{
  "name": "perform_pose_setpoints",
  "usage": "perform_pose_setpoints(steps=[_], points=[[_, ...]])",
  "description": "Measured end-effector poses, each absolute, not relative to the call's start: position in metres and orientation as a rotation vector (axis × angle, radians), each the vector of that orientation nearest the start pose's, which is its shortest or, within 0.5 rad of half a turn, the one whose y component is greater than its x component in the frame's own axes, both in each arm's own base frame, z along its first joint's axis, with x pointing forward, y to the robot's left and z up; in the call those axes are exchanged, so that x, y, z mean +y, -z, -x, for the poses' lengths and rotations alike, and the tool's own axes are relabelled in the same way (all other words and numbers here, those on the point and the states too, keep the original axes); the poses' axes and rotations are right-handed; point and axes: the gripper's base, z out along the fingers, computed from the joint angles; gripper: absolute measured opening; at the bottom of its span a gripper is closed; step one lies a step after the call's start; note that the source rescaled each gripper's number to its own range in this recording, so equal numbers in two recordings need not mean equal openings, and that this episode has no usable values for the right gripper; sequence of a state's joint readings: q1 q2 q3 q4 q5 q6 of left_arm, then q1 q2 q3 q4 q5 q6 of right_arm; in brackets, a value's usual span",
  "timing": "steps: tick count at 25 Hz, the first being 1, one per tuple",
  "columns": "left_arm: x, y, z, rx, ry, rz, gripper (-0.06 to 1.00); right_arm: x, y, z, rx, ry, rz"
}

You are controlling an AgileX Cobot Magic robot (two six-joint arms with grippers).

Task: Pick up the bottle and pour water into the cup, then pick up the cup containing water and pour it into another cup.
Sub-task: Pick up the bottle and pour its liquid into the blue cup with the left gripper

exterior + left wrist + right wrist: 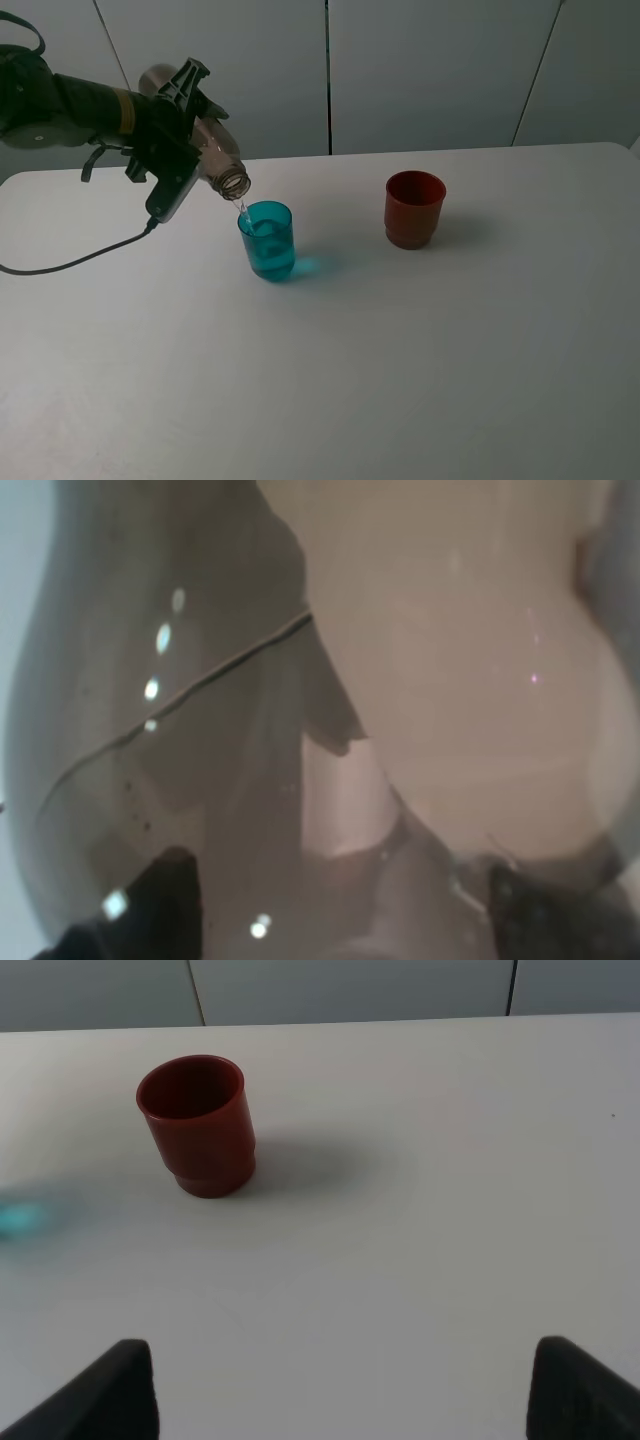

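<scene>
My left gripper (180, 125) is shut on the clear greyish bottle (205, 140), which is tilted with its open neck down over the teal cup (267, 241). A thin stream of water runs from the neck into the teal cup, which stands upright on the table. The bottle (300, 730) fills the left wrist view. The red-brown cup (414, 208) stands upright to the right of the teal cup and looks empty in the right wrist view (197, 1125). My right gripper (340, 1385) is open and empty above the table, well back from the red cup; it is out of the exterior view.
The white table (400, 350) carries only the two cups. A black cable (70, 262) trails over the table's left part below my left arm. A grey panelled wall (430, 70) stands behind the far edge.
</scene>
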State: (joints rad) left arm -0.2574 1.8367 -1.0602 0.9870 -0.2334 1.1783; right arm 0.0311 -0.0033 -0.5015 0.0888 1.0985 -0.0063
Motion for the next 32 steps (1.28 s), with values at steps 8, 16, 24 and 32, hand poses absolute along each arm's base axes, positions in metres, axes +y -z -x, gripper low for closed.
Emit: perform_pose_setpoints(steps=[8,16,24,32], points=[[-0.1176,-0.1956,-0.3772,0.689,-0.886,-2.148,0.01,0.0070,-0.2749,0.0076,2.076,-0.122,0.045],[-0.1178,-0.1956,-0.3771,0.686,-0.886,-2.148,0.01,0.0070,-0.2749,0.0076,2.076,-0.122,0.045],[-0.1183,-0.1960,-0.3771,0.681,-0.884,-2.143,0.01,0.0070,-0.2749,0.0076,2.076,-0.122,0.045],[-0.1221,-0.1983,-0.3764,0.824,-0.764,-2.010,0.01,0.0070,-0.2749,0.0076,2.076,-0.126,0.039]])
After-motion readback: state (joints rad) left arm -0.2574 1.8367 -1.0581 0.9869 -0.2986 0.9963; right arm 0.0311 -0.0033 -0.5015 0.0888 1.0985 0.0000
